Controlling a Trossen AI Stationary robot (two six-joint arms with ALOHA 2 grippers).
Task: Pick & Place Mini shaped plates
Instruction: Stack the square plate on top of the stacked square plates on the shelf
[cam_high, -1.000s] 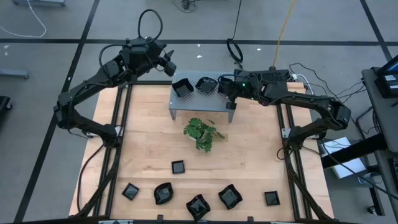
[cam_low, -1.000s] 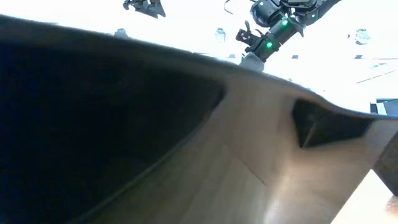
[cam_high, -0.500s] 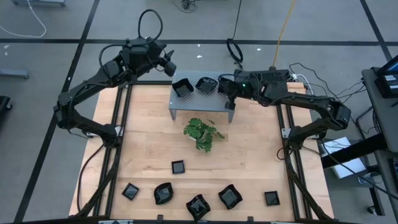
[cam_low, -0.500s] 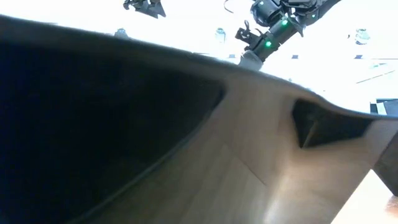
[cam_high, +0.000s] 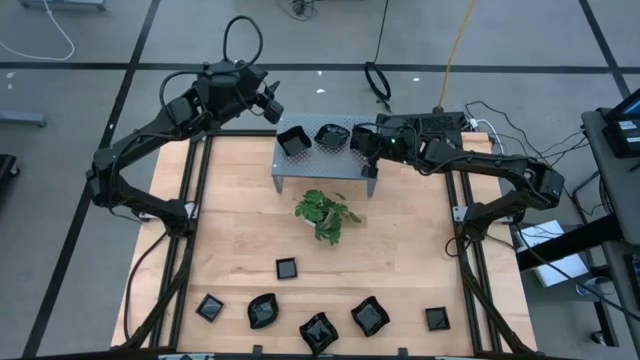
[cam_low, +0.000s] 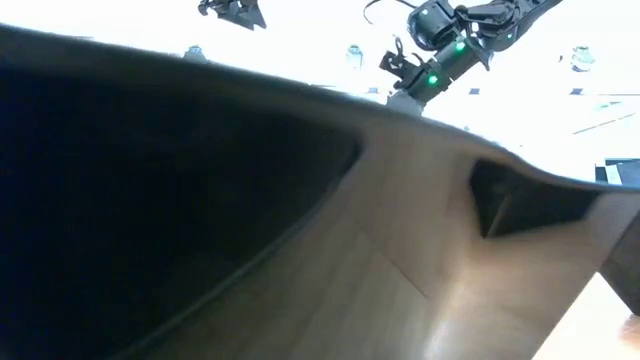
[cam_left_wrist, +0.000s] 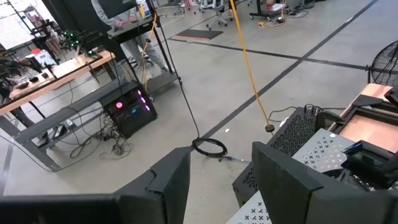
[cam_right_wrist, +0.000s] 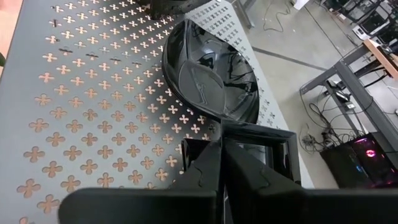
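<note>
A grey perforated stand (cam_high: 318, 168) stands at the table's far side. On its top rest a square black plate (cam_high: 292, 141) and a wavy-edged plate (cam_high: 328, 135) (cam_right_wrist: 208, 78). My right gripper (cam_high: 362, 142) (cam_right_wrist: 222, 146) is over the stand's right end, shut on another square black plate (cam_right_wrist: 261, 149). My left gripper (cam_high: 272, 102) (cam_left_wrist: 217, 186) hangs open with nothing between its fingers, high beyond the stand's far left corner. Several more black plates lie along the table's near edge, such as one (cam_high: 286, 268) and another (cam_high: 369, 316). My right gripper pinches the square plate's rim (cam_right_wrist: 242, 129) between its two fingers, which slant down toward the stand from the table's right. The plate sits just to the right of the wavy-edged plate, at the stand's top. I cannot tell whether its underside rests on the stand or hangs just above it.
A green leafy plant (cam_high: 323, 214) lies on the wooden table in front of the stand. Black frame rails (cam_high: 190, 250) run along the table's left and right sides. The low view is mostly blocked by a dark shape close to the camera.
</note>
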